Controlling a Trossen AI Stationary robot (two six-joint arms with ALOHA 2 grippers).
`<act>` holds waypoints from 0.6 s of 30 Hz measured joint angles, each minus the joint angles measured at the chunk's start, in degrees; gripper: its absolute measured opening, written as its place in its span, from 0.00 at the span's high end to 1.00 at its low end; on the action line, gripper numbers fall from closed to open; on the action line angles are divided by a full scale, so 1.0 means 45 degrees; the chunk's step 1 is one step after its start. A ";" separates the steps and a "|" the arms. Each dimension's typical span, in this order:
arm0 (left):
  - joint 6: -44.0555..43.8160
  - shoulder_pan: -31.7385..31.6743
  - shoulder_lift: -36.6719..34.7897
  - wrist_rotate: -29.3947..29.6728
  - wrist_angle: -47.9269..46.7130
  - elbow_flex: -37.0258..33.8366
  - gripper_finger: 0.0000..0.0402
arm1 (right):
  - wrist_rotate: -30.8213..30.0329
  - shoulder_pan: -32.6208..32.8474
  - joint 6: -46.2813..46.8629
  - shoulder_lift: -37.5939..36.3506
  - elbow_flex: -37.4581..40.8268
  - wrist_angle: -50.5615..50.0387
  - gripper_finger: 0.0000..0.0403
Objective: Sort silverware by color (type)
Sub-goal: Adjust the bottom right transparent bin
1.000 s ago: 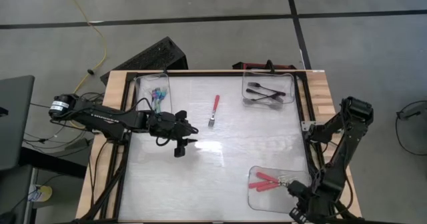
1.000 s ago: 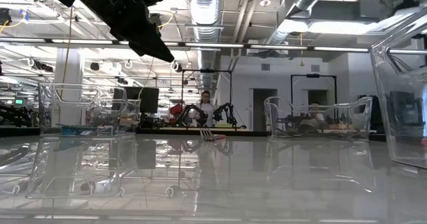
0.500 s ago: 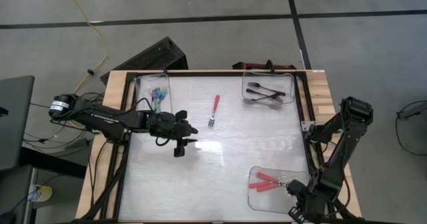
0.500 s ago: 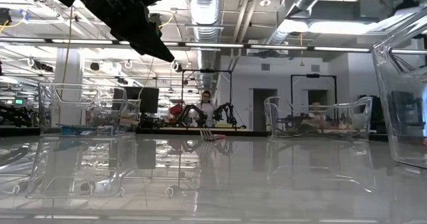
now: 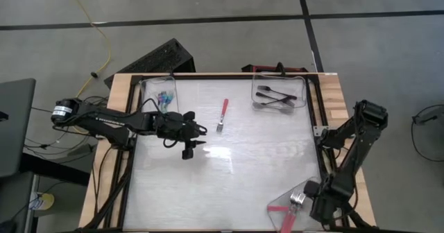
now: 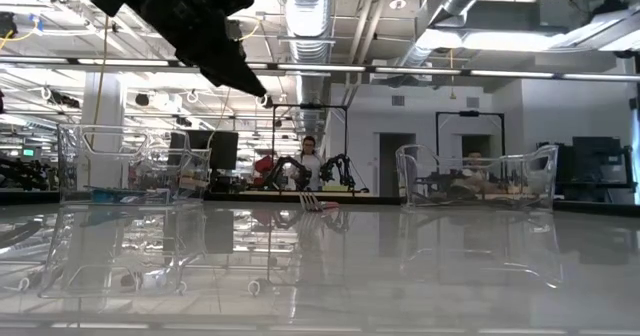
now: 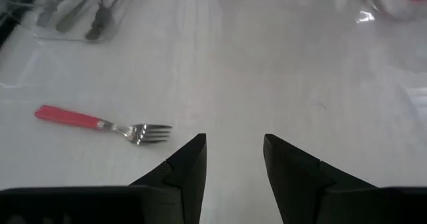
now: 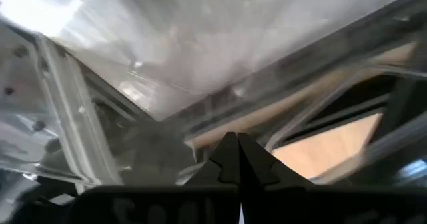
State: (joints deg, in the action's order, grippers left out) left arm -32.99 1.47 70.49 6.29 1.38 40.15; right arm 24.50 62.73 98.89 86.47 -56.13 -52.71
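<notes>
On the table (image 5: 173,191), one red-handled fork (image 5: 222,115) lies loose near the middle and is not yet sorted; three clear trays already hold blue-handled forks (image 5: 162,98), black forks (image 5: 272,96) and red forks (image 5: 286,212), their counts unclear. The left gripper (image 5: 191,139) hovers near the loose fork with fingers apart and empty; the right gripper (image 5: 305,195), fingers together, is at the tilted red-fork tray (image 5: 281,219).

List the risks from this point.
The red-handled fork lies loose mid-table, off to one side of the open left hand, so a straight descent could miss it. The near-right tray with the red forks sits skewed at the table edge beside the shut right hand and might slide off.
</notes>
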 joint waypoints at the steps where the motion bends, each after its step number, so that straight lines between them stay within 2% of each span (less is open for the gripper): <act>1: -0.0011 -0.0044 -0.0001 -0.0078 0.0023 -0.0008 0.66 | 0.0197 -0.0066 -0.0239 0.0001 0.0007 -0.0098 0.97; 7: -0.0118 -0.0082 0.0002 -0.0152 0.0227 -0.0005 0.66 | 0.0049 -0.0320 -0.0509 -0.0072 -0.0012 0.1242 0.97; 12: -0.0053 -0.0098 0.0002 -0.0105 0.0253 -0.0005 0.66 | -0.0131 -0.0370 -0.0373 -0.0169 -0.0012 0.1301 0.97; 18: 0.0037 -0.0281 0.0002 -0.0062 0.0258 -0.0003 0.66 | -0.1823 -0.1129 -0.0767 -0.0819 -0.0454 0.1297 0.97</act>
State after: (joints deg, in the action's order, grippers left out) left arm -32.82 0.21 70.50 6.01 2.55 40.14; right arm 16.30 57.65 95.44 82.79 -58.17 -46.87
